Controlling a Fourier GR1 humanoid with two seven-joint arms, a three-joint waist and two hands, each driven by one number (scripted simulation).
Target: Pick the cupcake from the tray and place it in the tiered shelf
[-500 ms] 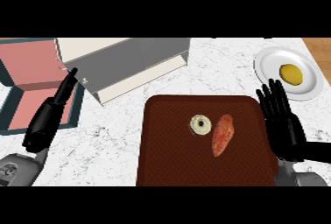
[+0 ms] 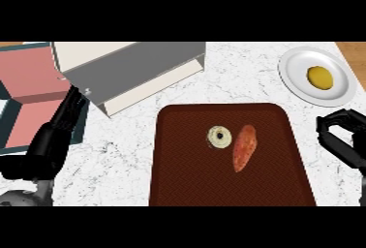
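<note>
A dark brown tray (image 2: 229,189) lies on the white marbled counter (image 2: 236,77), in the lower middle of the view. On the tray sits the cupcake (image 2: 220,136), seen from above as a small pale round with a dark centre, and just to its right lies an orange sweet potato (image 2: 244,147), its upper tip leaning away from the cupcake. No hand touches either. The tiered shelf (image 2: 132,68), grey and cream, stands at the upper left of the counter, well apart from the tray. The left hand (image 2: 63,121) shows at the left edge with its fingers straight, pointing up toward the shelf's lower corner and holding nothing. The right hand (image 2: 342,135) is to the right of the tray, its fingers curled round in a loop with nothing held inside. At the upper right a white plate (image 2: 300,77) carries a yellow lemon (image 2: 321,76). A teal-rimmed pink surface (image 2: 28,97) shows at the far left.
</note>
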